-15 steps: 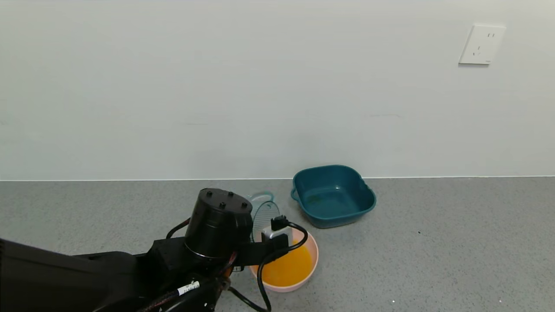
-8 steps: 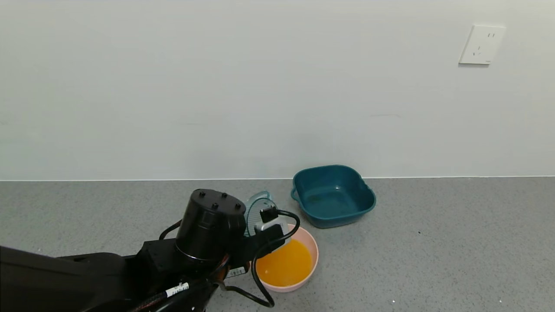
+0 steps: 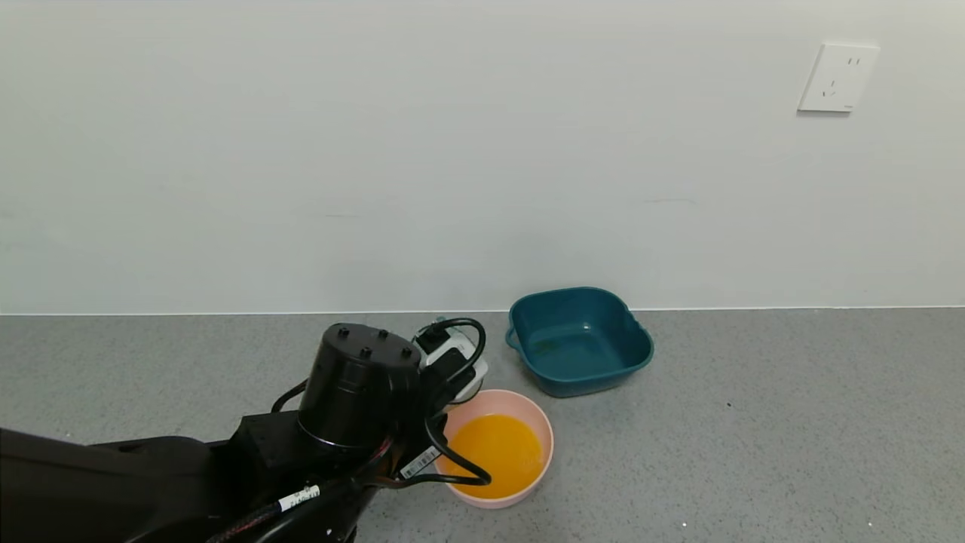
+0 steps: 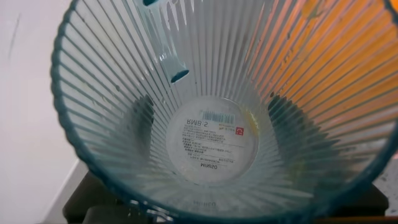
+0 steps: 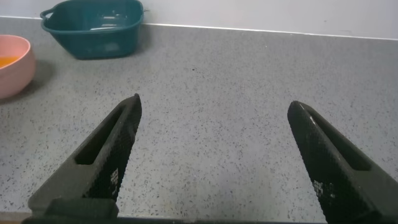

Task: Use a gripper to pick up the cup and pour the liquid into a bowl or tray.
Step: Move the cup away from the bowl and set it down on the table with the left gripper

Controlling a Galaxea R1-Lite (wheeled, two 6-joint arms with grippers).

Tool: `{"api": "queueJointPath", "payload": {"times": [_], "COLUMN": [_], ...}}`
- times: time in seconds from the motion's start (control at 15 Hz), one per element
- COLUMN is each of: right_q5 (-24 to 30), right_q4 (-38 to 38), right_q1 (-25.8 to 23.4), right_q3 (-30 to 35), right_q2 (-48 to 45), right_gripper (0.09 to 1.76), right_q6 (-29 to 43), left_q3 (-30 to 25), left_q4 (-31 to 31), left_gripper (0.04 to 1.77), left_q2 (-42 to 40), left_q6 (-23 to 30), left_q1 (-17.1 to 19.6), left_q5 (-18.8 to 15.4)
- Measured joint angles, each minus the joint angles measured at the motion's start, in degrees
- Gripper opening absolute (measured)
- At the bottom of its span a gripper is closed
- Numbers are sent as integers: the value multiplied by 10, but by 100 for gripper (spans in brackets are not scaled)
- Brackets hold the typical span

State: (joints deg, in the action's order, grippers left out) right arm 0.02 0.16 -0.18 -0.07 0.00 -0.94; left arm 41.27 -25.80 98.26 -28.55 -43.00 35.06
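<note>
My left gripper point(image 3: 452, 368) is shut on the cup point(image 4: 211, 140), just behind the pink bowl's point(image 3: 544, 439) far-left rim. In the head view the black motor housing, cables and white part almost hide the cup. The left wrist view looks straight into the ribbed blue-green cup. It holds no liquid, only faint orange traces, and a label shows through its bottom. Dark fingers point(image 4: 142, 115) show through its walls on both sides. The orange liquid point(image 3: 494, 452) lies in the pink bowl, which also shows in the right wrist view point(image 5: 13, 71). My right gripper point(image 5: 214, 155) is open and empty over the grey counter.
A dark teal square basin point(image 3: 579, 339) stands behind and right of the bowl, near the wall; it also shows in the right wrist view point(image 5: 93, 28). A white wall socket point(image 3: 837, 77) is at the upper right. Grey counter stretches to the right.
The left wrist has rolled back. The cup, earlier tilted over the bowl's rim, has swung behind the gripper. The bowl's liquid now shows more fully.
</note>
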Motion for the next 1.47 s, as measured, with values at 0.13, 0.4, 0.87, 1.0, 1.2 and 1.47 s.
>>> {"api": "queueJointPath", "payload": {"times": [0.13, 0.4, 0.87, 1.0, 1.2, 1.47], "right_q5": [0, 0, 0, 0, 0, 0], "right_q4": [0, 0, 0, 0, 0, 0], "right_q1": [0, 0, 0, 0, 0, 0], "right_q3": [0, 0, 0, 0, 0, 0], "right_q2": [0, 0, 0, 0, 0, 0], "right_gripper": [171, 171, 171, 171, 171, 171], "right_q6": [0, 0, 0, 0, 0, 0], "left_q3": [0, 3, 8, 4, -4, -10], "left_q4": [-3, -7, -9, -8, -8, -10], "left_gripper": [127, 127, 127, 127, 127, 127], "left_q2": [-6, -21, -21, -20, -16, 0], "left_q6": [31, 109, 229, 265, 287, 301], "left_q1": [17, 75, 173, 189, 208, 243], "left_q5": [0, -35, -89, -110, -143, -182]}}
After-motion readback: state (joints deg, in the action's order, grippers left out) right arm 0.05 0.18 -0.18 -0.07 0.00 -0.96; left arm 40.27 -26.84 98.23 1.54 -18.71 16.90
